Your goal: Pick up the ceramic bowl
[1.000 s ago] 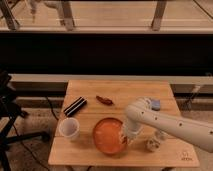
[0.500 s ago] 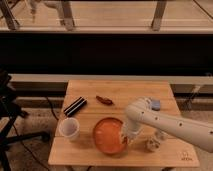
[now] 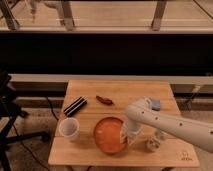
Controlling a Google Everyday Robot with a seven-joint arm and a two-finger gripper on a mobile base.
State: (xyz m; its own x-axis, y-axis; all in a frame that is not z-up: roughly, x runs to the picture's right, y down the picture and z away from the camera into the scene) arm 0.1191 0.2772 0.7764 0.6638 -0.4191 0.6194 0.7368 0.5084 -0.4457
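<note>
The ceramic bowl [image 3: 108,134] is wide, shallow and orange, and sits on the wooden table [image 3: 90,155] at the front middle. My white arm [image 3: 170,122] reaches in from the right. My gripper [image 3: 126,137] is at the bowl's right rim, pointing down onto it. The rim under the gripper is hidden.
A white cup [image 3: 69,128] stands left of the bowl. A black bar-shaped object [image 3: 75,106] lies at the back left, a small red-brown item [image 3: 104,100] at the back middle, a blue-grey item [image 3: 155,104] at the back right. A small pale object [image 3: 152,144] sits right of the gripper.
</note>
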